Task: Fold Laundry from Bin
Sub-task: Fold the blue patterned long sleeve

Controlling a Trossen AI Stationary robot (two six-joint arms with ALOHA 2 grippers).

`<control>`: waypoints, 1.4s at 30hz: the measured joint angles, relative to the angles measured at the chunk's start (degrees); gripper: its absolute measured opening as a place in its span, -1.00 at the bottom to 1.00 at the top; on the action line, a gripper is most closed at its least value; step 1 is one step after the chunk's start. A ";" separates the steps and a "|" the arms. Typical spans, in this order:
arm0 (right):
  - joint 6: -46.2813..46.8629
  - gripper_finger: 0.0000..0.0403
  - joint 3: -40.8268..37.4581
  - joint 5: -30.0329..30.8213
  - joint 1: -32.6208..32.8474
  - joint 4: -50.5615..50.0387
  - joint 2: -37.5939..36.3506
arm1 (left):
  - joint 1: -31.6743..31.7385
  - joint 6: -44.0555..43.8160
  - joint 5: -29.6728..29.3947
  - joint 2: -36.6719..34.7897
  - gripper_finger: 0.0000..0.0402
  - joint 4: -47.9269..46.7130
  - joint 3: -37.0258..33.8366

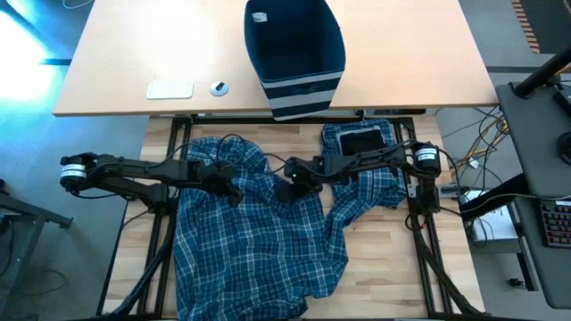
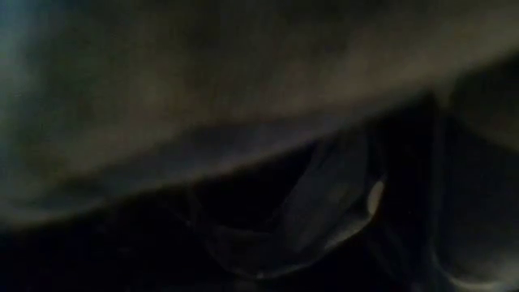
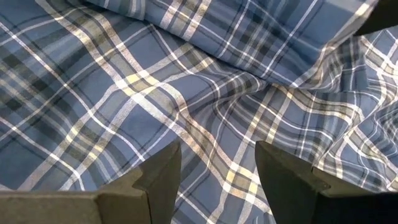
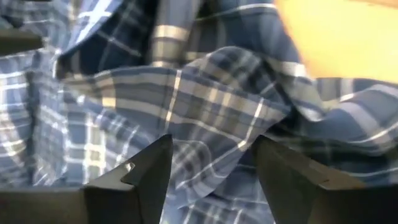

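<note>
On the counter (image 1: 393, 294) the plaid laundry (image 1: 259, 241) lies spread for folding, the bin (image 1: 294, 49) upright behind it. Left gripper (image 3: 217, 180) and right gripper (image 4: 211, 180) hover with jaws parted, holding nothing, clear only in wrist views. Low view's probably smothered by cloth.

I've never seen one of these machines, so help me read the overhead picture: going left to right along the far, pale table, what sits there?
White flat pad → small round disc → navy striped bin.
</note>
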 joint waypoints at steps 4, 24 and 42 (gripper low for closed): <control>-1.87 -0.12 -0.02 1.92 0.07 0.09 0.00 | 0.00 0.21 0.01 -0.04 -0.05 0.58 0.01; -33.68 -0.96 19.04 22.23 -3.07 -22.65 -1.86 | -0.23 10.30 -4.61 -14.21 -0.05 -11.88 11.93; -69.41 -0.96 20.86 33.62 -22.87 -19.91 3.65 | -2.73 7.75 -4.63 -8.51 -0.05 -2.65 9.09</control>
